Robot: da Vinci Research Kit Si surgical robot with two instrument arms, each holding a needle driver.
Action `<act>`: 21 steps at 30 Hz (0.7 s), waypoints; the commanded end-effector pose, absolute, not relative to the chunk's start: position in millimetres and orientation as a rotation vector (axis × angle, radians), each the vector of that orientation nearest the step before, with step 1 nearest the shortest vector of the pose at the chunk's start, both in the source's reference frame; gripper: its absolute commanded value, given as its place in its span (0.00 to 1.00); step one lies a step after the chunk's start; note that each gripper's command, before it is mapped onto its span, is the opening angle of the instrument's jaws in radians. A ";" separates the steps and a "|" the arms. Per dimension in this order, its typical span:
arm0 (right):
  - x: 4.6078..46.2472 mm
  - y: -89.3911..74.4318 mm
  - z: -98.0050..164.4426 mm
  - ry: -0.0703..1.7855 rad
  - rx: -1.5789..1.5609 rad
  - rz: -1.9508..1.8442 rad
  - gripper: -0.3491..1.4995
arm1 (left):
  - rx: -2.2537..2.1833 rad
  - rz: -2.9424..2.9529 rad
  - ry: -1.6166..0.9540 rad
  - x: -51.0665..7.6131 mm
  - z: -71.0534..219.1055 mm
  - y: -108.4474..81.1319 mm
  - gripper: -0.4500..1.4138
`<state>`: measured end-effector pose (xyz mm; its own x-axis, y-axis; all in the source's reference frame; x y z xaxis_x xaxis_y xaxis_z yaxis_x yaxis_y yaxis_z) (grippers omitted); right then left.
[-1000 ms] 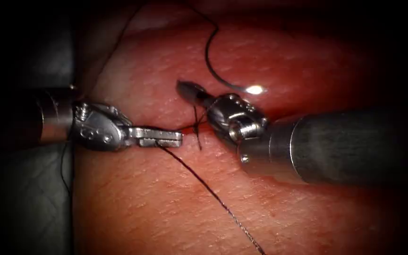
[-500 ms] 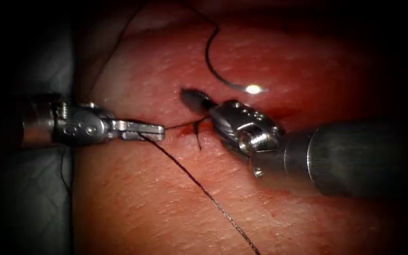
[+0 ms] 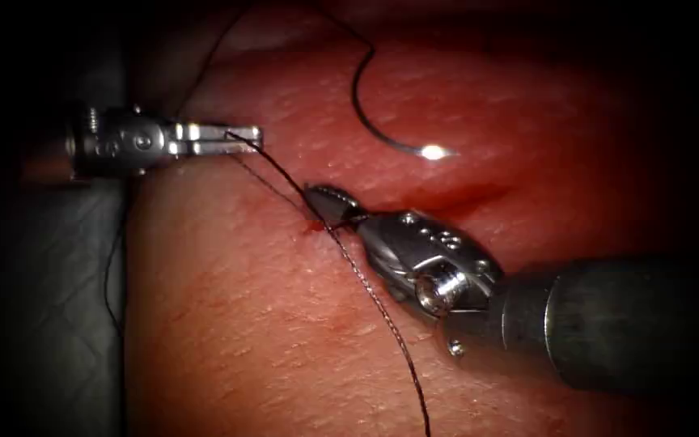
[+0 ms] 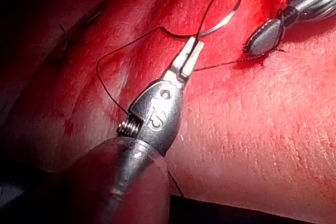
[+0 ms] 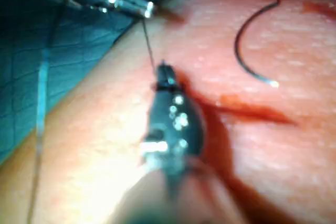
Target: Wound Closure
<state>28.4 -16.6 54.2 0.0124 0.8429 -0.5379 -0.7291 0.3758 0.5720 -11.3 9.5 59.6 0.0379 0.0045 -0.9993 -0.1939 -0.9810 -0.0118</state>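
Left arm's tool (image 3: 240, 139): jaws closed on the thread (image 3: 370, 295), up and to the left of the cut's (image 3: 446, 198) left end, drawn well away from it compared with a second ago. Thread taut from those jaws down to the cut's left end, another strand running from the jaws across over that end toward the near edge of the tissue (image 3: 244, 324).

Right arm's tool (image 3: 329, 202): jaws closed, tip at the cut's left end, touching the thread there beside a spot of red fluid (image 3: 313, 228). Grip on the thread at that point: cannot tell.

Curved needle (image 3: 374, 121): lying free on the tissue beyond the cut, apart from both tools, held by neither, not in the tissue.

Left wrist view: left tool's jaws (image 4: 189, 59) pinching the thread just in front of the needle (image 4: 220, 23).
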 end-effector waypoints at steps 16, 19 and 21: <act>28.2 -20.9 53.5 1.010 0.177 1.091 0.00 | -2.067 2.122 0.213 -11.3 63.5 16.7 0.00; 28.0 -21.3 53.3 1.017 0.170 1.070 0.00 | -2.057 2.123 0.222 -11.3 63.9 17.7 0.00; 27.7 -21.4 53.3 1.019 0.170 1.060 0.00 | -2.029 2.132 0.246 -11.4 64.3 18.8 0.00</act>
<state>27.1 -20.4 52.8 0.1011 0.7817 -0.6154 -0.6413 0.5241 0.5604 -10.9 19.3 63.7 -0.0568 0.0214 -0.9982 -0.2585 -0.9660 -0.0060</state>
